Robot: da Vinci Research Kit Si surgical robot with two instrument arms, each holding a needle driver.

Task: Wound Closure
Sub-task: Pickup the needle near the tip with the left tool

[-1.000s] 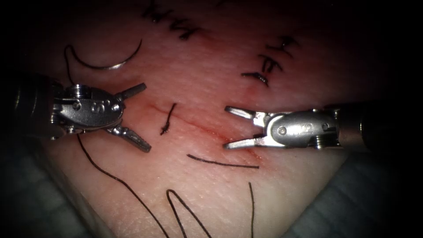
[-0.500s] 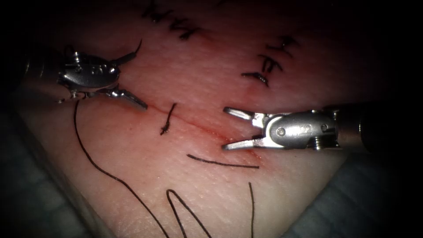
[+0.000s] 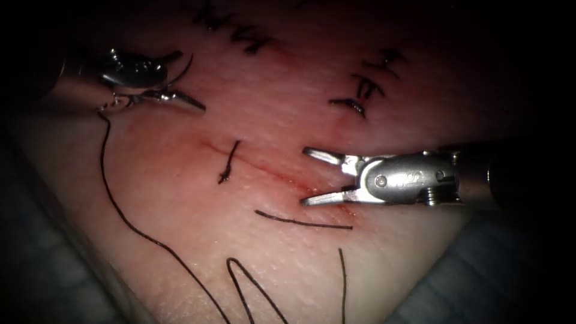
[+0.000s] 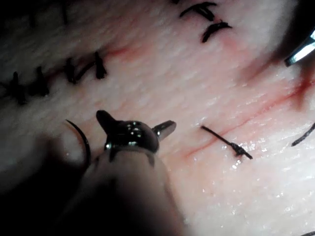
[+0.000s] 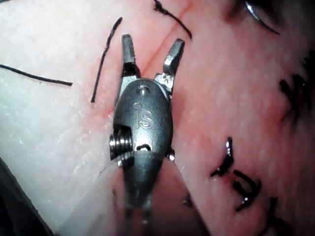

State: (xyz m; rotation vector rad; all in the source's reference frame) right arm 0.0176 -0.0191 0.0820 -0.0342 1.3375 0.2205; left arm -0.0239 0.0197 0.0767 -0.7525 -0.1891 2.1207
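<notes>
**Bright centre, dark rim over the tissue**

Light pools mid-frame on the tissue [image 3: 264, 120] in the endoscope view, fading to near black from 9 through 12 to 3 o'clock. Glare glints off the right tool [image 3: 317, 177]; the left tool [image 3: 186, 81] sits in dimness at 10 o'clock, throwing a soft shadow.
</notes>
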